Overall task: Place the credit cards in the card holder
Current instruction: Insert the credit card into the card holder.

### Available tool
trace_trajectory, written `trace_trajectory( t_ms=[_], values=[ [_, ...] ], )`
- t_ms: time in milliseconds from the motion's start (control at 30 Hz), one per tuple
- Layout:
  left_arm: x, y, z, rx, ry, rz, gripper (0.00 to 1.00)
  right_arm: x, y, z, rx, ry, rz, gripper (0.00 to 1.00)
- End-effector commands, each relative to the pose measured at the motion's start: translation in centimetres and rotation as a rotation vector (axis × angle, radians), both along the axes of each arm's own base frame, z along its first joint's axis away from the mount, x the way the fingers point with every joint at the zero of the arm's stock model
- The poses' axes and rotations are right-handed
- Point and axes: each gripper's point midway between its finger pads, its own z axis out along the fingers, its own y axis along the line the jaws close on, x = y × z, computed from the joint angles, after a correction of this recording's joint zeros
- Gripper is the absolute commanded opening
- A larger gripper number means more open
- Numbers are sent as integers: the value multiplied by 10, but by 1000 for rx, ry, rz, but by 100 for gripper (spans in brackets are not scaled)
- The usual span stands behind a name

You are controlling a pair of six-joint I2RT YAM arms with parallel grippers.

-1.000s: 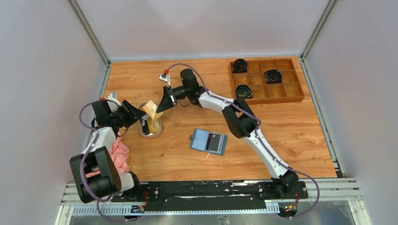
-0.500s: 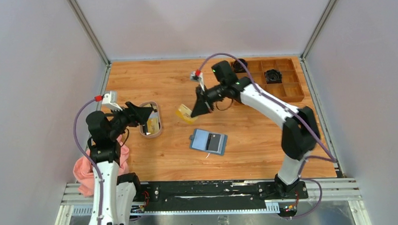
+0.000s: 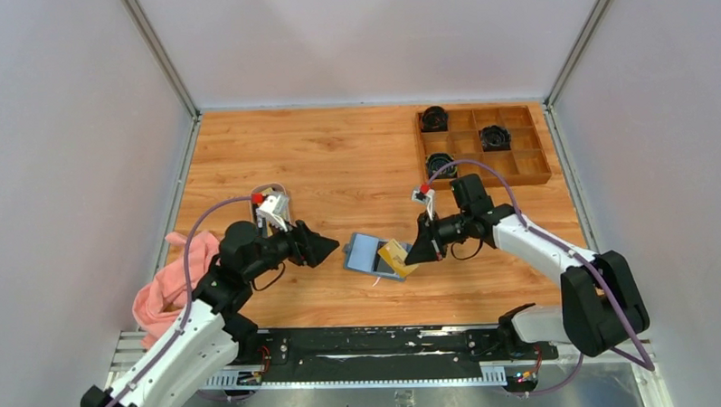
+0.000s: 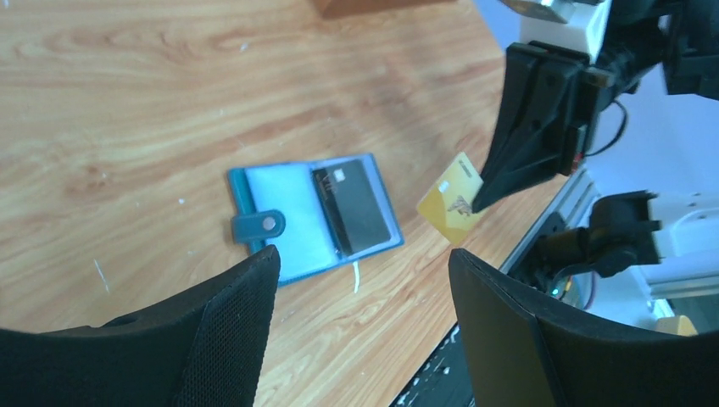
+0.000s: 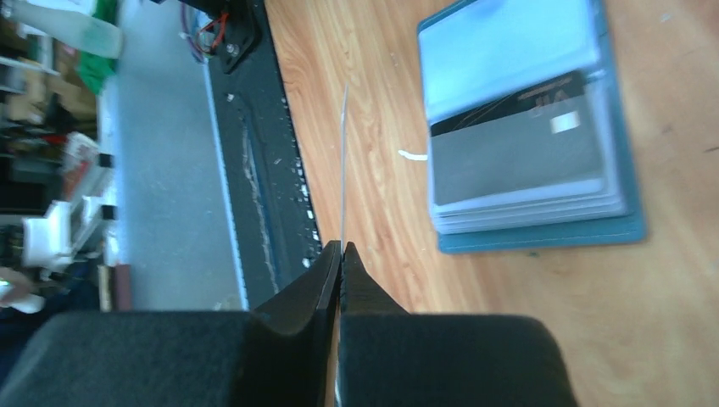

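The card holder point(image 3: 366, 253) lies open on the table, teal-blue, with a dark card point(image 4: 352, 208) in its clear right-hand pocket and its snap tab point(image 4: 269, 224) on the left. My right gripper point(image 3: 414, 253) is shut on a yellow credit card point(image 3: 396, 255), holding it tilted just above the holder's right side. In the right wrist view that card point(image 5: 343, 170) shows edge-on between the closed fingertips point(image 5: 331, 264), beside the holder point(image 5: 543, 233). My left gripper point(image 3: 329, 247) is open and empty, just left of the holder, and its own view looks across the holder point(image 4: 280, 191) at the yellow card point(image 4: 454, 203).
A pink cloth point(image 3: 165, 287) lies at the near left edge beside the left arm. A brown wooden compartment tray point(image 3: 515, 171) with black round items stands at the back right. The black base rail point(image 3: 371, 343) runs along the near edge.
The right arm carried the yellow card from the back left down to the card holder. The left arm swung right towards the holder and its jaws opened wider.
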Motion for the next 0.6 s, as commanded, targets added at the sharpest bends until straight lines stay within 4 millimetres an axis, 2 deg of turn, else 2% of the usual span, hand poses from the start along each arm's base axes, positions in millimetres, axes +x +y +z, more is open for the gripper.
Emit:
trace_trajectory(
  t_ms=[0, 267, 400, 567],
  values=[
    [22, -4, -28, 85, 14, 86, 76, -5, 10, 3, 110, 119, -36, 0],
    [33, -14, -59, 89, 67, 147, 76, -4, 12, -13, 87, 298, -130, 0],
    [31, -16, -66, 62, 89, 145, 78, -7, 13, -19, 77, 382, -148, 0],
    [30, -17, -70, 44, 127, 156, 84, -1, 14, -25, 53, 430, -207, 0]
  ],
)
